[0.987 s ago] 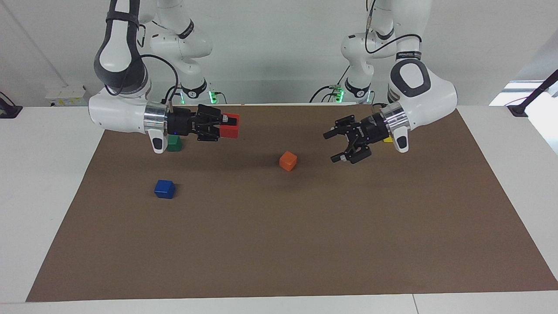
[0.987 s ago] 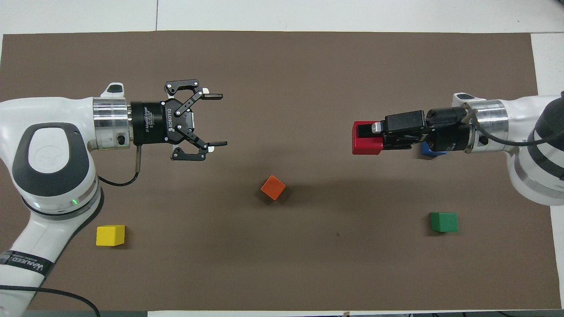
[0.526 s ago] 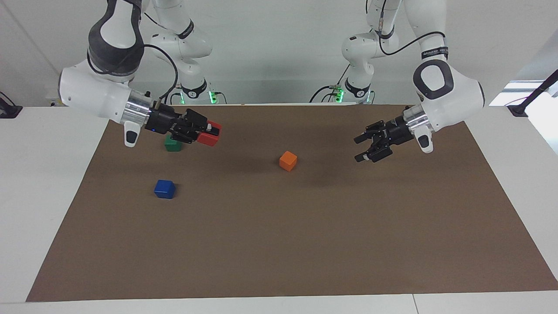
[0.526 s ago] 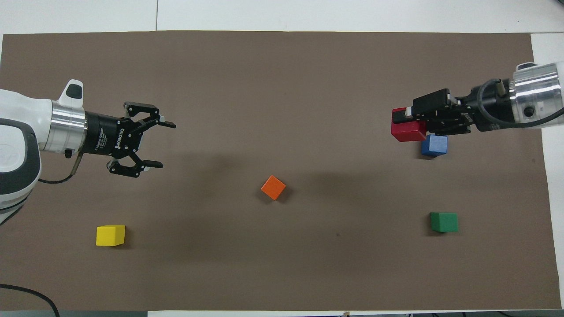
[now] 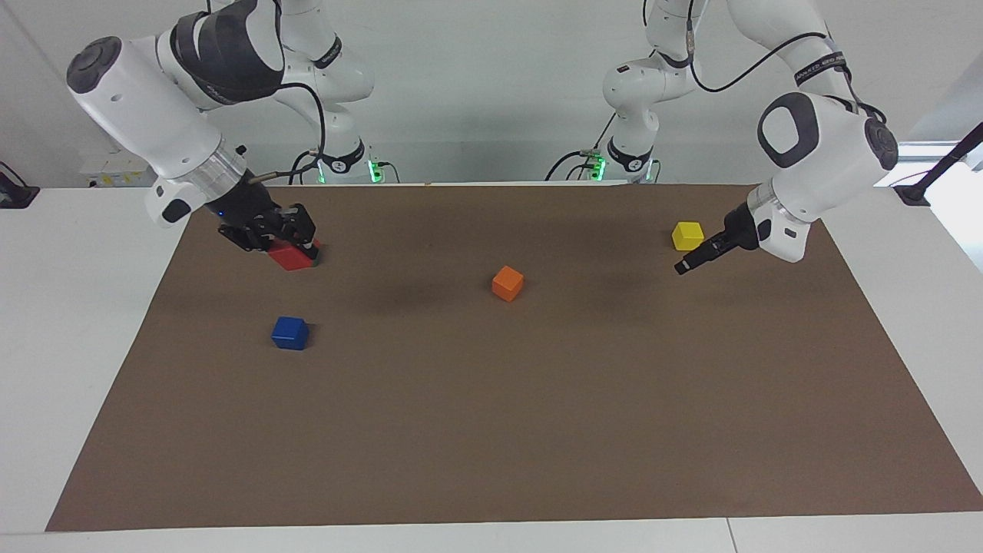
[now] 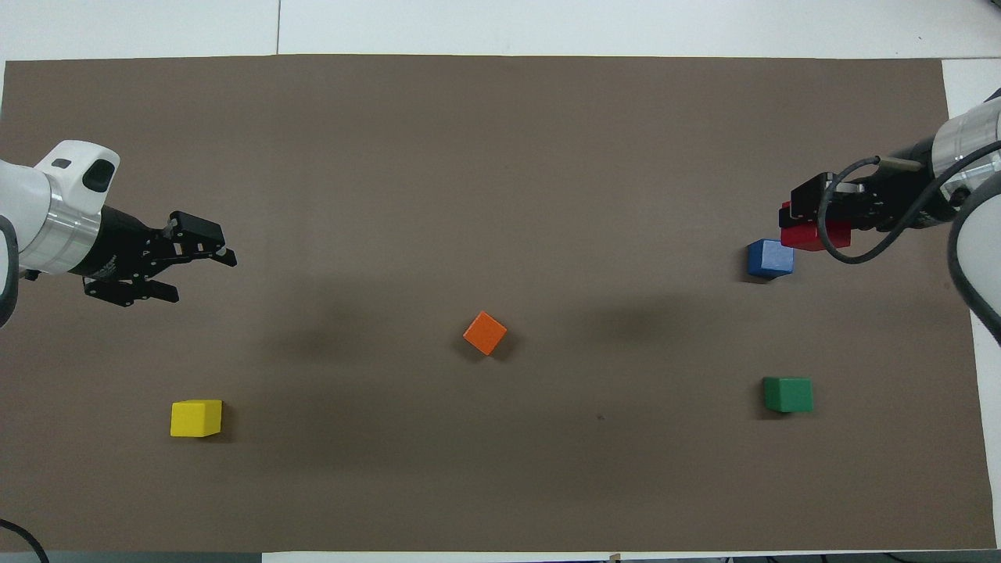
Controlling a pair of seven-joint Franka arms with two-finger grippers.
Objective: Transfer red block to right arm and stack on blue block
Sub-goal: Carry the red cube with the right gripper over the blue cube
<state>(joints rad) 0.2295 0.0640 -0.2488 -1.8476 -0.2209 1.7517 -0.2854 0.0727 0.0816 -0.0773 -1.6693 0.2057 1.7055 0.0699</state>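
The red block is held in my right gripper, which is shut on it and tilted downward in the air. In the overhead view the red block and right gripper hang just beside the blue block, toward the right arm's end of the table. The blue block sits alone on the brown mat, with nothing on it. My left gripper is open and empty in the air over the left arm's end of the mat, also seen in the overhead view.
An orange block lies mid-mat. A yellow block sits close to the left gripper, nearer to the robots. A green block lies nearer to the robots than the blue block; in the facing view the right gripper hides it.
The right arm swung the red block back toward its own end and tipped it down beside the blue block. The left arm pulled back toward its end, uncovering the yellow block.
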